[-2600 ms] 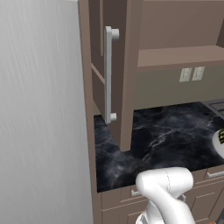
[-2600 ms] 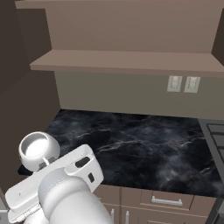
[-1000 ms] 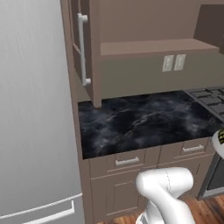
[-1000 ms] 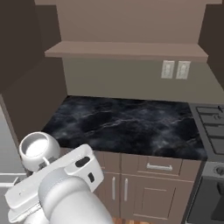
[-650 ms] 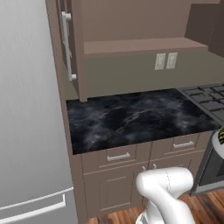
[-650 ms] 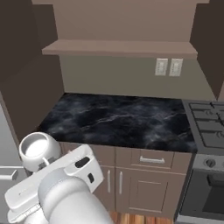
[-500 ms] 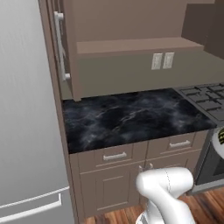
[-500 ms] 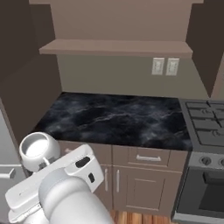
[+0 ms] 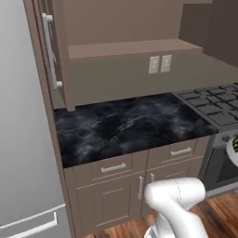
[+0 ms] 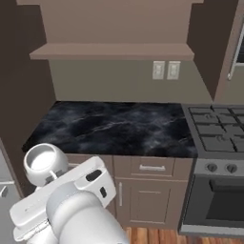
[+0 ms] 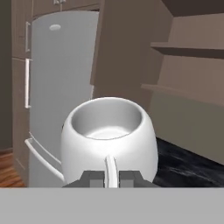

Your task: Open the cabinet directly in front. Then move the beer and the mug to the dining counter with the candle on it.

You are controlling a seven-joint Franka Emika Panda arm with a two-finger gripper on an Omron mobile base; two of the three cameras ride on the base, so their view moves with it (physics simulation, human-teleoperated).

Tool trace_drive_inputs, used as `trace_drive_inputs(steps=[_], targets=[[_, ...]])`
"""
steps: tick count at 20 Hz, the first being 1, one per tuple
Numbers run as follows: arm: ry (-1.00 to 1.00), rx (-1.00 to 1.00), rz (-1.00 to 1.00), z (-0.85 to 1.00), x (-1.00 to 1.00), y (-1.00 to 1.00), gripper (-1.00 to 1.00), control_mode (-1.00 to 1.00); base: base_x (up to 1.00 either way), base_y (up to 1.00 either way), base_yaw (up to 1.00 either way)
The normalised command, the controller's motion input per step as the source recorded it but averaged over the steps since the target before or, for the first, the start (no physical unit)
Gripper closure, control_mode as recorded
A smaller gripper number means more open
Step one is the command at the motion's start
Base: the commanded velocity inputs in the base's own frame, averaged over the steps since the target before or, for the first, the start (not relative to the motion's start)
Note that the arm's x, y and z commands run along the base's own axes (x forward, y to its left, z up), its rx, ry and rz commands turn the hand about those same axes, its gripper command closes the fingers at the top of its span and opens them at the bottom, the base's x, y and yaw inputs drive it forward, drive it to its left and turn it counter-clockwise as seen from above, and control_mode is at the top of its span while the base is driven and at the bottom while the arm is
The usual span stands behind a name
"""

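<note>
Worktop: you face one black marble worktop (image 9: 125, 128) over brown fronts.
Room: one fridge (image 9: 21, 139), one stove (image 10: 217, 128), one open cabinet (image 9: 56, 51).
Mug: one mug (image 11: 109, 140), end effector (image 11: 111, 178) clamped on its handle.

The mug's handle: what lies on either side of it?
In the hand view, the two dark fingers flank the handle of the white mug, clamping it.
</note>
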Motion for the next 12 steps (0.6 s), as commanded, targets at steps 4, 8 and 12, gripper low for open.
trace_drive_inputs(steps=[4, 8, 12], targets=[[0.00, 0.00, 0.00, 0.00, 0.00, 0.00, 1.00, 1.00, 0.00, -0.10, -0.29], [0.00, 0.00, 0.00, 0.00, 0.00, 0.00, 1.00, 1.00, 0.00, -0.04, -0.32], [0.00, 0.00, 0.00, 0.00, 0.00, 0.00, 1.00, 1.00, -0.01, -0.01, -0.34]])
